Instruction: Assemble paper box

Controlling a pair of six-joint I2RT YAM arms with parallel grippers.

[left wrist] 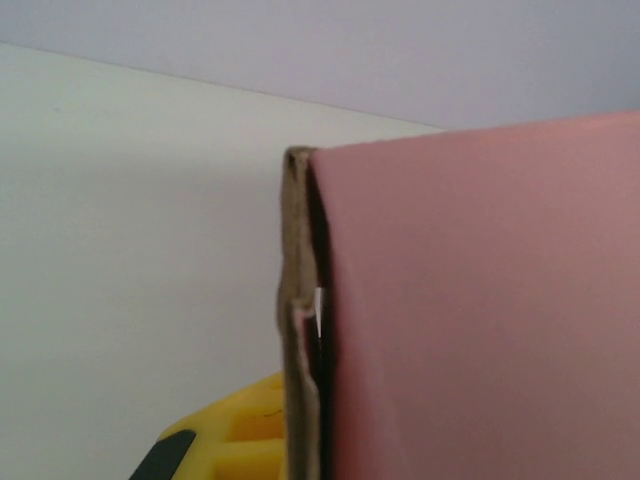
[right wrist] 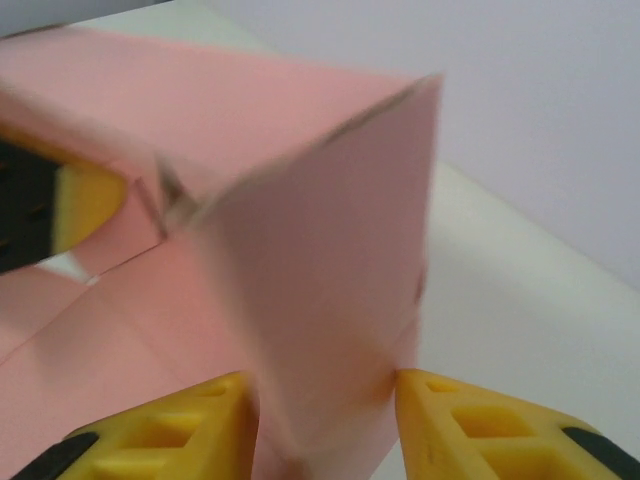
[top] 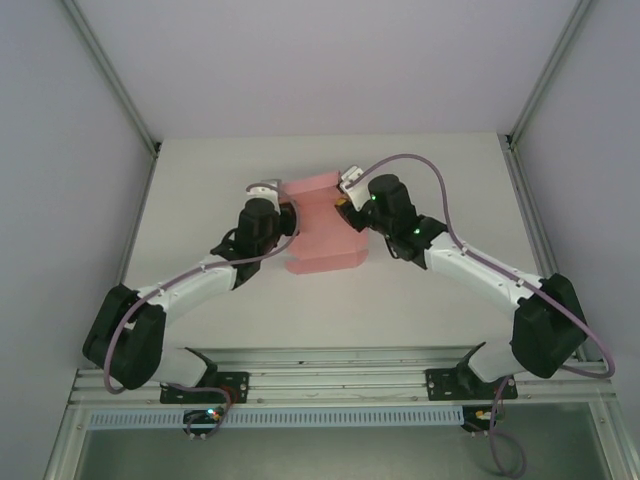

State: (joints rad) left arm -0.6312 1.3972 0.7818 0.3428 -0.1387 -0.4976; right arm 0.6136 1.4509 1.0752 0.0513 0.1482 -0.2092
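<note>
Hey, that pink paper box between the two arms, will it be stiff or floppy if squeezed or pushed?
Probably floppy: the paper box shows a thin card edge in the left wrist view, so panels should bend under a squeeze. Likely light, sliding easily on the smooth table. Its creases may fold where the right gripper straddles it.

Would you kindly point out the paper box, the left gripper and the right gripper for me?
paper box [top: 325, 240]: top external view, middle of its pink panel.
left gripper [top: 291, 220]: top external view, between its fingertips at the box's left edge.
right gripper [right wrist: 325, 405]: right wrist view, midway between its fingertips.
</note>
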